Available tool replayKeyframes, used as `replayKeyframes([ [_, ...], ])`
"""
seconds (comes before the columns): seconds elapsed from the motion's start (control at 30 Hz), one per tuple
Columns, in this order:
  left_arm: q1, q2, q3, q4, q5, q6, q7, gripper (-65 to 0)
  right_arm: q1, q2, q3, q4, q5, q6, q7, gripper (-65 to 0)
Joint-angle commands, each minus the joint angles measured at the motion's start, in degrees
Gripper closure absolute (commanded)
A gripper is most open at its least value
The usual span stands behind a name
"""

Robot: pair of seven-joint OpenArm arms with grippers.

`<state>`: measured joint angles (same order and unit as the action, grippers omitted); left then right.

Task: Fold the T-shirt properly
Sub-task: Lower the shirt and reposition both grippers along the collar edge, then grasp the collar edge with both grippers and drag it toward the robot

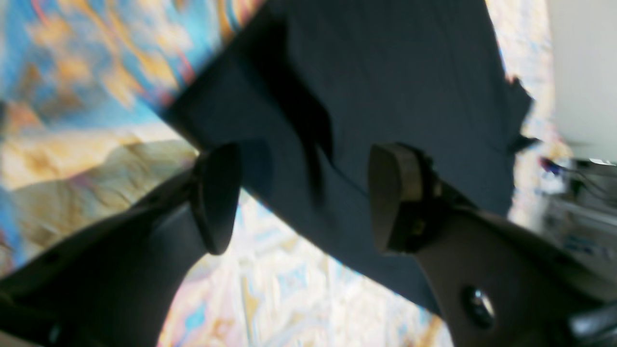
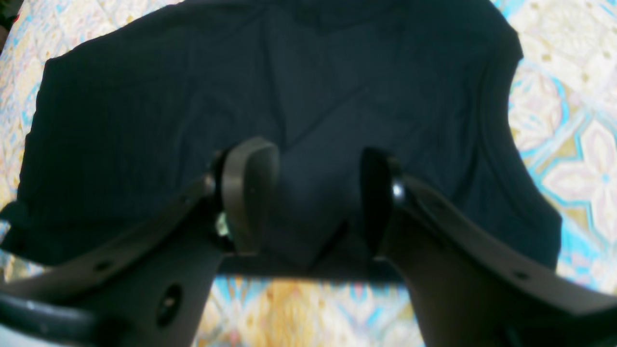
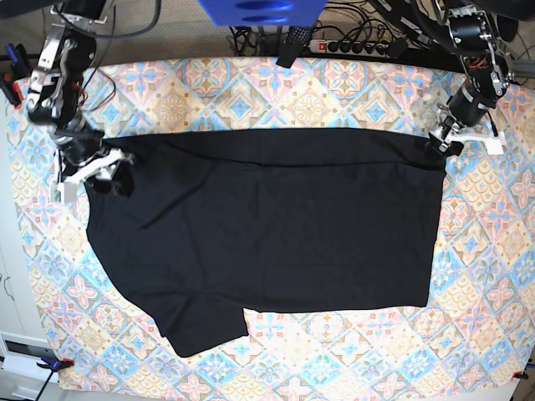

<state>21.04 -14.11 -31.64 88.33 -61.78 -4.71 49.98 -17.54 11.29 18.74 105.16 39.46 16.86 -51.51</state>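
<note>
T-shirt [image 3: 267,230] lies spread flat on the patterned tablecloth [image 3: 334,92], covering most of the middle of the base view; its long straight top edge runs from about 10 o'clock to 2 o'clock, one sleeve juts toward 7 o'clock near the lower edge, and the straight right side drops toward 4 o'clock. Cloth is black and matte with faint creases; the top band looks doubled over, though the fold line is soft. Right gripper [image 3: 107,173] sits at 9 o'clock of the base view over the shirt's upper left corner. In the right wrist view its jaws stand apart, the right gripper [image 2: 313,193] showing dark cloth in the gap, with the fingers [image 2: 250,193] clear of the fabric and nothing pinched. Left gripper [image 3: 447,139] sits at 2 o'clock of the base view, at the shirt's upper right corner. In the left wrist view the left gripper [image 1: 301,197] is spread wide, fingers [image 1: 219,197] well apart, the T-shirt [image 1: 385,86] edge running diagonally behind and between them, not clamped. That view is blurred, so contact between pad and cloth cannot be settled. A dark device and cables lie at 8 o'clock of the base view.
</note>
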Motion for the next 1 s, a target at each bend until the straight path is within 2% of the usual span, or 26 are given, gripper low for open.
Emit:
replayKeyframes([
  [0.0, 0.55, -0.70, -0.49, 0.94, -0.86, -0.43, -0.61, -41.0, -0.97, 0.45, 0.11, 1.25, 0.67, 0.41, 0.65, -30.6],
  [0.3, 1.51, 0.44, -0.32, 0.15, -0.77, -0.43, -0.53, -41.0, -6.77, 0.36, 0.29, 1.69, 0.67, 0.41, 0.65, -30.6],
  [0.67, -4.20, 0.53, -0.14, -16.29, -0.77, -0.70, -0.53, -41.0, -9.23, 0.10, 0.38, 1.17, 0.67, 0.41, 0.82, -30.6],
  [0.97, -8.25, 0.53, 4.87, -17.35, -0.77, -0.70, -0.88, -39.6, -9.32, 0.01, 0.38, 0.99, 0.67, 0.41, 0.82, -30.6],
])
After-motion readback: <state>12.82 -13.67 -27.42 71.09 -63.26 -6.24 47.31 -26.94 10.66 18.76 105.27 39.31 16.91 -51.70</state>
